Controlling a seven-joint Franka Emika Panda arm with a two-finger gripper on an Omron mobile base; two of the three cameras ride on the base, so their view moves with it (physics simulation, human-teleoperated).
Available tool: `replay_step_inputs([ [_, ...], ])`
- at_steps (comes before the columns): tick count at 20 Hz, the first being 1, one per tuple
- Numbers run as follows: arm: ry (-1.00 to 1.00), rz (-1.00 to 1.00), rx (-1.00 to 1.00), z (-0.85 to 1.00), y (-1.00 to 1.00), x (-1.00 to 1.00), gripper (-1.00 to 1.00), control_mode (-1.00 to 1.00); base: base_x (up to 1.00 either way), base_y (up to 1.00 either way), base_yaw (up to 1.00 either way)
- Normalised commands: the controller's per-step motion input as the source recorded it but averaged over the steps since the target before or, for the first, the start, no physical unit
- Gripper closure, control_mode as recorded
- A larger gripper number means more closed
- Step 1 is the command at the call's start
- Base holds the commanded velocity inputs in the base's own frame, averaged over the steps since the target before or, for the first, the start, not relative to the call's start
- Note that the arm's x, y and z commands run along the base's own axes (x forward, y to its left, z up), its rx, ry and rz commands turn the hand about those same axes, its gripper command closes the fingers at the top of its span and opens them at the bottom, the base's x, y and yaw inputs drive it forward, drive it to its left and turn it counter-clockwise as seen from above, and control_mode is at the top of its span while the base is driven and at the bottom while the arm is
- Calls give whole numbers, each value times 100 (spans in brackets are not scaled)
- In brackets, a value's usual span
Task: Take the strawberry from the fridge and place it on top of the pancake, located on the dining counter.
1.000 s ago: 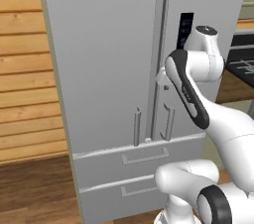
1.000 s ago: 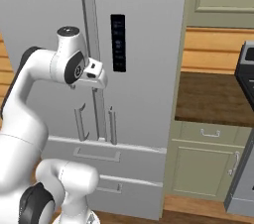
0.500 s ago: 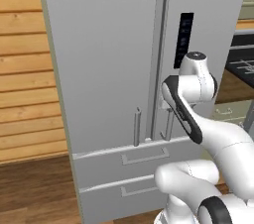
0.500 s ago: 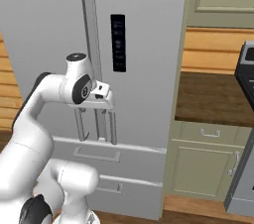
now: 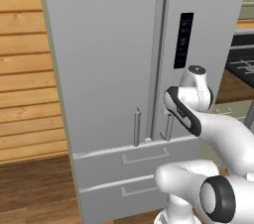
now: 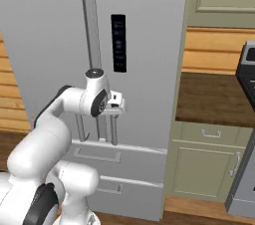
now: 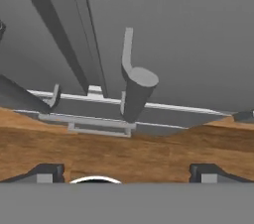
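The two-finger claw [image 6: 119,105] on the white arm stands with its jaws wide apart and nothing between them, its two small dark fingertips [image 7: 47,172] set far from each other at the bottom of the hand view. Straight ahead of the claw is the tall light grey double-door fridge [image 5: 109,64], both doors shut. Just in front of the claw, and near its level, hangs the upper end of the right door's grey vertical bar handle [image 7: 133,89]; in the hand view this bar sits between the two fingertips but farther on, apart from them. Just to the other side of the door seam is the left door's matching bar handle [image 5: 137,127]. Above the claw, on the right door, is a narrow black control panel [image 6: 118,43]. Below the claw run the fridge's two bottom drawers [image 5: 130,158], each with a flat horizontal pull. Beneath those is brown wooden floor [image 7: 124,153]. Off to the claw's right stand pale grey-green cabinets [image 6: 206,162].
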Motion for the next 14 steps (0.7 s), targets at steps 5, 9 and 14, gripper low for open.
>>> replay_step_inputs([
  [5, 7, 7, 3, -7, -4, 66, -100, -100, 0, 0, 0],
  [9, 14, 0, 0, -6, 6, 21, -100, -100, 0, 0, 0],
  [14, 11, 0, 0, -23, 1, 23, -100, -100, 0, 0, 0],
])
